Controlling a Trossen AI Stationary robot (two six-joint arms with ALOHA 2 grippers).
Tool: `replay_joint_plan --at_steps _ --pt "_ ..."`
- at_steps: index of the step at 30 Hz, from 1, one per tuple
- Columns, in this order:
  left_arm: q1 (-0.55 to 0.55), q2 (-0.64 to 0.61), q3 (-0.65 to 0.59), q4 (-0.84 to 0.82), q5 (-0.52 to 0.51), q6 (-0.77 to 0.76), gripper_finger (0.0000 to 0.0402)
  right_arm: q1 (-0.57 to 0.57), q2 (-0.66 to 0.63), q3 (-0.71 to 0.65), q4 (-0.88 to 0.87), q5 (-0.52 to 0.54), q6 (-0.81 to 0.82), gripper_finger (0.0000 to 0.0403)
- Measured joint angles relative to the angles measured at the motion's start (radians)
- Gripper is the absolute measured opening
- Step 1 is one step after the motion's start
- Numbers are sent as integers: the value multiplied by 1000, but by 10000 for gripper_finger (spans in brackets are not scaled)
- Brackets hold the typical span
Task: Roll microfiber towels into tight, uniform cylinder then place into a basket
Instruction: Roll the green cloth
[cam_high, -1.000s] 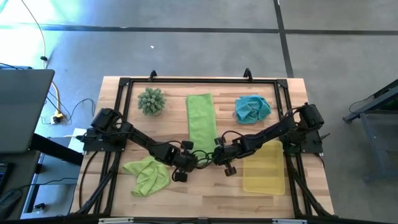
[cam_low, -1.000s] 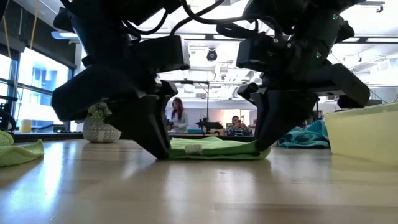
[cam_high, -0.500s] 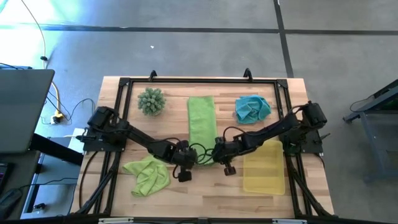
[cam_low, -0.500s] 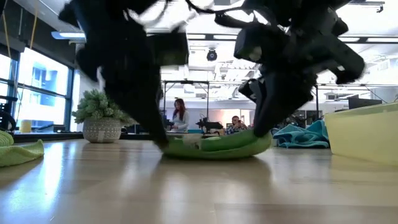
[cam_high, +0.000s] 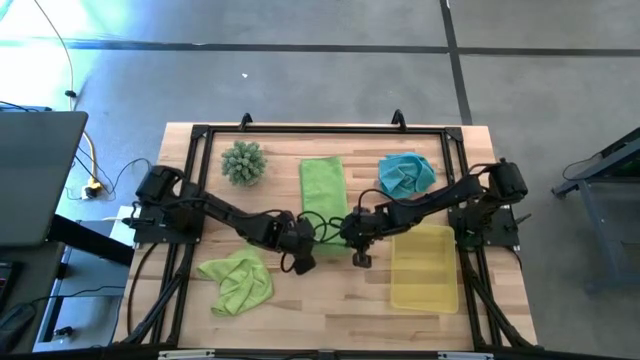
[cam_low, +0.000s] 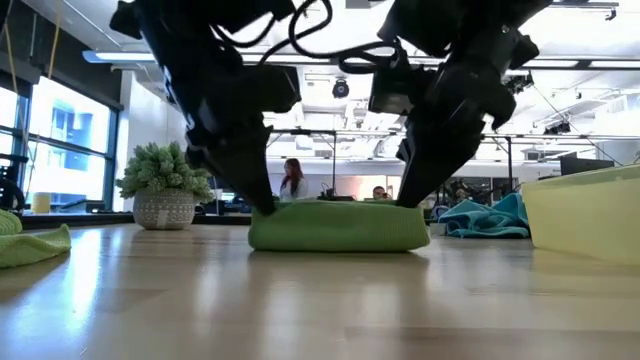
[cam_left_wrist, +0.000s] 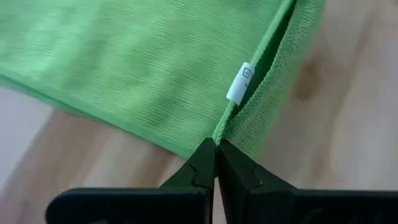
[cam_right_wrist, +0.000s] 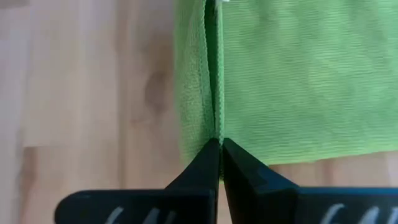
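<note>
Light butcher-block wooden surface (cam_high: 330, 305) with a black metal frame (cam_high: 320, 129) around it, sitting on a grey concrete floor (cam_high: 300, 80) with dark seam lines. Both arms meet mid-surface at the near end of the flat lime-green microfiber towel (cam_high: 322, 190), which lies as a long strip running away from the near edge. Left gripper (cam_left_wrist: 216, 151) has its jaws pinched together on the towel's folded near edge, next to a small white label (cam_left_wrist: 239, 83); right gripper (cam_right_wrist: 219, 148) has its jaws likewise clamped on that same fold at the other corner. Low view shows the near end turned over into a thick rounded fold resting on the wood, arms coming down at either side of it. Second lime-green towel (cam_high: 238, 281) lies crumpled at near left; teal-blue towel (cam_high: 405, 173) is bunched at far right. Shallow translucent yellow plastic tray (cam_high: 424, 268) sits near right, just beside the right gripper. Spiky round green plant ball (cam_high: 243, 161) in a pale woven pot at far left. Left of the surface: a dark laptop-like panel (cam_high: 35, 175) and a yellow cable (cam_high: 92, 165). Beyond the surface: open office with ceiling lights, big windows on the left, two people seated far back.
</note>
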Motion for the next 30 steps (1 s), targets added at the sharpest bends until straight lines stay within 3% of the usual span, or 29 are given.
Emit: replay_joint_plan --at_steps 8,19,30 --pt "17 19 0 16 6 17 1 0 1 0 -9 47 -26 6" --pt "17 52 2 17 12 10 1 -7 -30 52 -124 79 -63 102" --pt "17 55 2 -12 -9 -9 1 88 -7 16 50 63 -114 86"
